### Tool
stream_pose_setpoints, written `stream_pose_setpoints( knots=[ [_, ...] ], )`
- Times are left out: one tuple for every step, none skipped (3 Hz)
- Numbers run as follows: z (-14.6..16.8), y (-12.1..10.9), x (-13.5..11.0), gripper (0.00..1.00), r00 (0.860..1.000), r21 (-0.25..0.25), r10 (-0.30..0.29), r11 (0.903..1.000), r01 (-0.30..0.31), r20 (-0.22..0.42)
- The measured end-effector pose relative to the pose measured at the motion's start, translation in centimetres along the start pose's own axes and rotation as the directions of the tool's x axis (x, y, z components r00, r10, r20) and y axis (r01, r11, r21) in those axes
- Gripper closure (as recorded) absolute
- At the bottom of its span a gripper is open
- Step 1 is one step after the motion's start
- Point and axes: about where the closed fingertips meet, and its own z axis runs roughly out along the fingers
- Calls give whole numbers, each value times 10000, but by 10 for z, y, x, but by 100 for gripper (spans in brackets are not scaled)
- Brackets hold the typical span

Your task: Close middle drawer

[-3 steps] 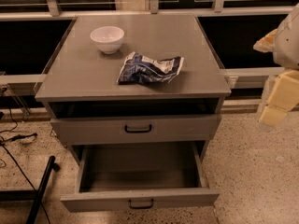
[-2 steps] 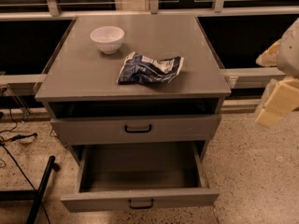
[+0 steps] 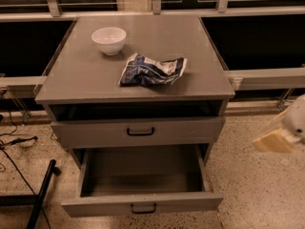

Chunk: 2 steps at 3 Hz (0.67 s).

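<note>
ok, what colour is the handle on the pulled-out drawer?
Black, on a grey drawer front; camera view. The hand is at the right edge.

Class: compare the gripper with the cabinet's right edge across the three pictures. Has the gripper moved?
Yes. The gripper has dropped: before, it hung level with the cabinet top's right edge; now it sits beside the open drawer, lower in view.

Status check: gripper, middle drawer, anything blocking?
Gripper at far right, off the cabinet. Middle drawer pulled fully out, empty. Nothing blocking it.
</note>
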Motion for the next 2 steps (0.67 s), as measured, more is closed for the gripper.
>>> stream_pose_setpoints(
  knots=[
    [39,34,21,89,9728,-467,2105,9773,-2069,968],
    [68,46,40,100,9498,-552,2894,9570,-2847,1191]
  ],
)
